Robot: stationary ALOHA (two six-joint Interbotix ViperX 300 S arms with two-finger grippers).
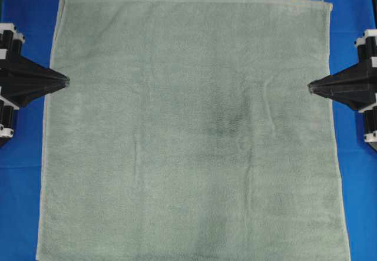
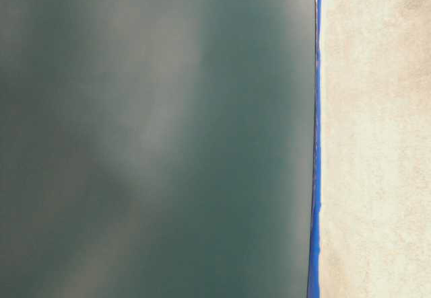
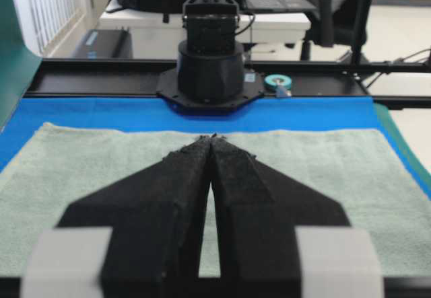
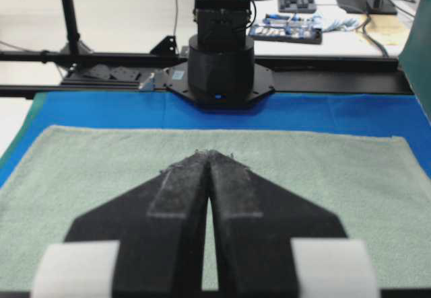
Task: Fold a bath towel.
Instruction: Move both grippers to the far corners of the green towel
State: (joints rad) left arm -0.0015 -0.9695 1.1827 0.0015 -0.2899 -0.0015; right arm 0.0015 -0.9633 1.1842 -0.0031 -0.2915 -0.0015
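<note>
Overhead view: the bath towel (image 1: pixel 191 125) lies flat and unfolded on the blue table (image 1: pixel 23 137). A good first fold likely means each arm pinching one corner of the same edge, then carrying them across together so the hems meet. The left end effector (image 1: pixel 66 82) and right end effector (image 1: pixel 312 86) point inward at the towel's side edges, both pressed together, holding nothing.

Table-level view: blurred; nothing useful.

Left wrist view: fingertips (image 3: pixel 202 151) meet above the terry, empty.

Right wrist view: the same, tips together, ungrasping.
</note>
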